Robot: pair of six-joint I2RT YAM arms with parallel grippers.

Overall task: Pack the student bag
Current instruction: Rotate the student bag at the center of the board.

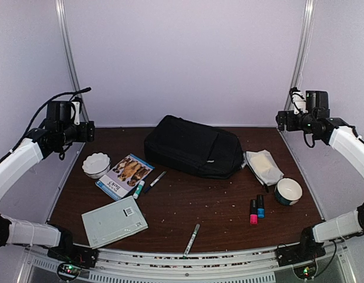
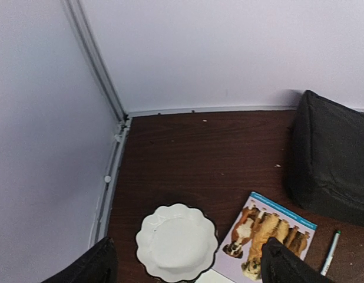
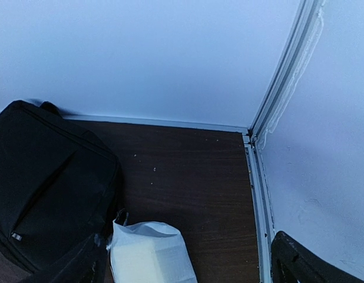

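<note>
Marker (image 1: 192,239): lay nearest, at the bench's near edge, between the arm bases.
Student bag (image 1: 194,146): flat on its side at the far edge, centre. No opening seen, so unzipping judged the first step.
Beside bag: white pouch (image 1: 263,167) just off its right end; dog booklet (image 1: 125,175) and scalloped dish (image 1: 96,165) to its left, loose for packing.
Left gripper (image 2: 188,256): jaws wide, empty, hovering over the dish near the far left corner.
Right gripper (image 3: 185,259): jaws wide, empty, near the far right corner.
View differences: only the top view showed the bowl (image 1: 287,191), small bottles (image 1: 257,209) and notebook (image 1: 114,221). Only the top and right wrist views showed a zip pull on the bag.
</note>
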